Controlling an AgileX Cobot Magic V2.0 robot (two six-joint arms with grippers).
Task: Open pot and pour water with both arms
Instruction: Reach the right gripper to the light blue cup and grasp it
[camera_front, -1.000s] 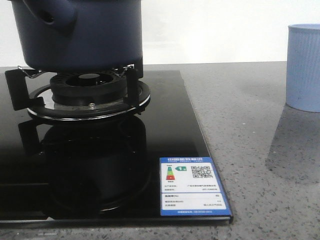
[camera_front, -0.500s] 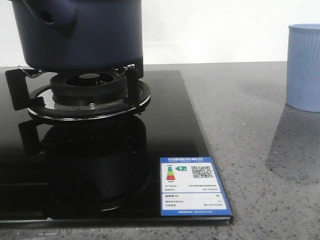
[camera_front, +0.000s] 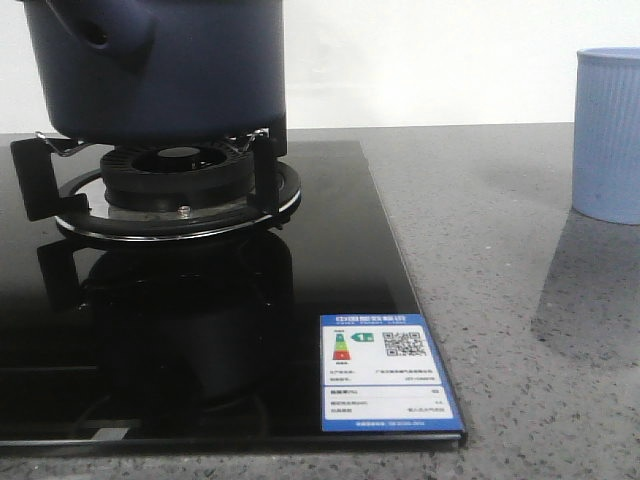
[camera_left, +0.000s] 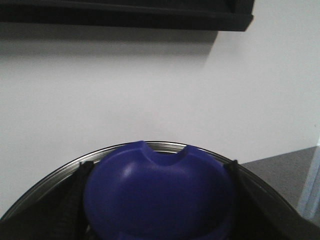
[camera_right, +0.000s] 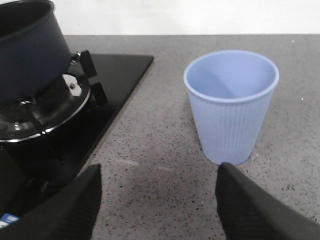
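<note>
The dark navy pot (camera_front: 165, 65) stands on the gas burner (camera_front: 178, 185) at the far left of the front view. In the right wrist view the pot (camera_right: 27, 47) shows a bare rim with no lid on it. My left gripper (camera_left: 157, 192) is shut on the lid's blue knob (camera_left: 160, 185). The lid's steel rim (camera_left: 160, 145) arcs behind the knob, against a white wall. My right gripper (camera_right: 159, 172) hangs open over the grey counter, between the cooktop and the pale blue ribbed cup (camera_right: 231, 102). Nothing lies between its fingers.
The black glass cooktop (camera_front: 330, 260) carries a blue energy label (camera_front: 390, 372) near its front right corner. The cup (camera_front: 608, 135) stands on the speckled counter (camera_front: 500, 300) at the right. A dark shelf edge (camera_left: 125, 15) runs along the wall above the lid.
The pot and cup stay put. A pale reflection near the front edge of the glass cooktop has shifted slightly up and to the right.
</note>
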